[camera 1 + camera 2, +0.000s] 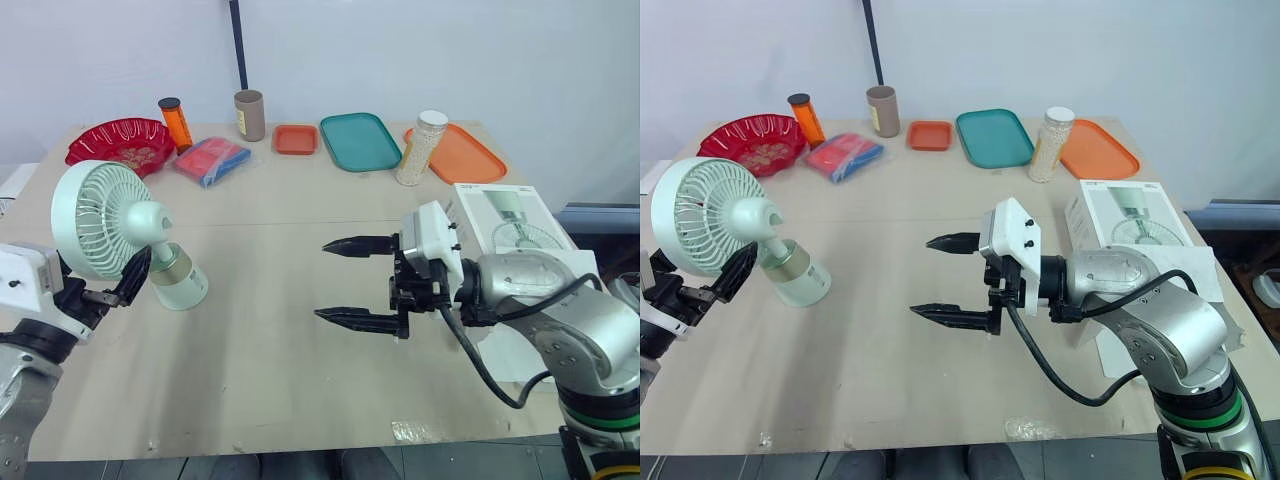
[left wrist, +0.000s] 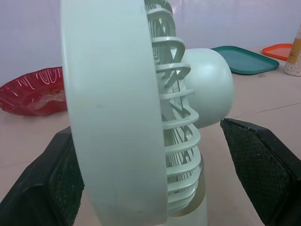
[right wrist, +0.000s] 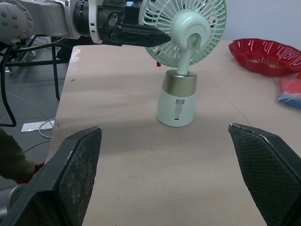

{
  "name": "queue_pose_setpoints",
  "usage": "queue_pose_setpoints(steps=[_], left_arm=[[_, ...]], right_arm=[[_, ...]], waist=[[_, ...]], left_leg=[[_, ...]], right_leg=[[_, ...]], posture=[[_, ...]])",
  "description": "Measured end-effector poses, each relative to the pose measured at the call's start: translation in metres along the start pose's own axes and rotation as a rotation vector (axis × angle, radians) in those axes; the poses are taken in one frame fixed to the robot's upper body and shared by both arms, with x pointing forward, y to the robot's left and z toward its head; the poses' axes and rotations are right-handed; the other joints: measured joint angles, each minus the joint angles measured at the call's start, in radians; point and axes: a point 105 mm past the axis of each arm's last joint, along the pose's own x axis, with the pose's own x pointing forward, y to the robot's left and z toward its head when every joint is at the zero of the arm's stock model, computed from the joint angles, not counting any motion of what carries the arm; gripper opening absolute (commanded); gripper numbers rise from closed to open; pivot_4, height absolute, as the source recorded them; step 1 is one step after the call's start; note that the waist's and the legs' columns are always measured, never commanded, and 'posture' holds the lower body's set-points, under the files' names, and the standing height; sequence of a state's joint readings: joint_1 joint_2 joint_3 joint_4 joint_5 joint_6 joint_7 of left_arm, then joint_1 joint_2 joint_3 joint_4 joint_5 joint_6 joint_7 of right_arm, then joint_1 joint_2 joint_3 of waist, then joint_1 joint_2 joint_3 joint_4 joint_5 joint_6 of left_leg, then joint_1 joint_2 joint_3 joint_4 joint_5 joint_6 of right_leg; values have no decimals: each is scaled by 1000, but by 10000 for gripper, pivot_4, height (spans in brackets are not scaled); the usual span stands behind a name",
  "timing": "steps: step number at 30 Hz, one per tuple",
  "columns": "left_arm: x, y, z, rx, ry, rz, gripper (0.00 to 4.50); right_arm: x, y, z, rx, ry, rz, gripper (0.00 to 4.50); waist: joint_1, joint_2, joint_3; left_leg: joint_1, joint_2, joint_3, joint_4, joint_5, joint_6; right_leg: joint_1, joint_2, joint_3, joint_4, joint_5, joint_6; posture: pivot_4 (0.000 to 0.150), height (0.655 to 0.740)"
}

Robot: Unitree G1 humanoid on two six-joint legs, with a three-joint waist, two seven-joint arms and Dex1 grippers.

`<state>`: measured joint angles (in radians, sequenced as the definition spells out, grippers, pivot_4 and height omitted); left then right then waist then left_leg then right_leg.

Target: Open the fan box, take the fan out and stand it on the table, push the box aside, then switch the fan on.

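The pale green fan (image 1: pixel 110 225) stands on its base on the left part of the table (image 1: pixel 270 360), with its round grille facing left. My left gripper (image 1: pixel 114 283) is open beside it, one black finger (image 2: pixel 263 165) on each side of the fan head, with a gap on the motor side. My right gripper (image 1: pixel 321 280) is open over the middle of the table, well right of the fan, pointing toward it and holding nothing. The white fan box (image 1: pixel 505 215) lies flat at the right edge, behind my right arm.
Along the back stand a red bowl (image 1: pixel 120 143), an orange bottle (image 1: pixel 175 122), a brown tube (image 1: pixel 249 114), a small orange tray (image 1: pixel 295 139), a teal tray (image 1: pixel 359 141), a jar of white beads (image 1: pixel 421 148) and an orange tray (image 1: pixel 465 153). A red and blue packet (image 1: pixel 212 160) lies near the bowl.
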<state>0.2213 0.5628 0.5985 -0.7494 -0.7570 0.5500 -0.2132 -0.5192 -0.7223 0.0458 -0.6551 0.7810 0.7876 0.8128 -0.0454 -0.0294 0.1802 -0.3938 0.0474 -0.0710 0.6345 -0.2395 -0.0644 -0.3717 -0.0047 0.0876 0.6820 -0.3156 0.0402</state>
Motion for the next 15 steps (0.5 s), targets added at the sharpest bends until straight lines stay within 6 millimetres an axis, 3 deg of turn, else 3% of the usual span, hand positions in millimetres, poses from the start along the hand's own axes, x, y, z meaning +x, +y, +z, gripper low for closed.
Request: queue_pose_setpoints(steps=[2, 13, 14, 15], left_arm=[[0, -1, 1, -2, 0, 1, 42517], [-8, 2, 12, 13, -10, 39, 42517], [-8, 2, 13, 10, -12, 41, 37645], [-9, 2, 13, 5, -13, 48, 37091]], right_arm=[[0, -1, 0, 1, 1, -6, 44607], [3, 1, -2, 10, 2, -1, 44607], [3, 1, -3, 12, 3, 2, 45000], [4, 1, -4, 18, 4, 5, 45000]], waist=[[0, 0, 0], [0, 0, 0], [0, 0, 0], [0, 0, 0]], left_leg=[[0, 0, 0, 0, 0, 0], [0, 0, 0, 0, 0, 0], [0, 0, 0, 0, 0, 0], [0, 0, 0, 0, 0, 0]], right_leg=[[0, 0, 0, 0, 0, 0], [0, 0, 0, 0, 0, 0], [0, 0, 0, 0, 0, 0], [0, 0, 0, 0, 0, 0]], posture=[[1500, 7400], [1500, 7400], [1500, 7400], [1500, 7400]])
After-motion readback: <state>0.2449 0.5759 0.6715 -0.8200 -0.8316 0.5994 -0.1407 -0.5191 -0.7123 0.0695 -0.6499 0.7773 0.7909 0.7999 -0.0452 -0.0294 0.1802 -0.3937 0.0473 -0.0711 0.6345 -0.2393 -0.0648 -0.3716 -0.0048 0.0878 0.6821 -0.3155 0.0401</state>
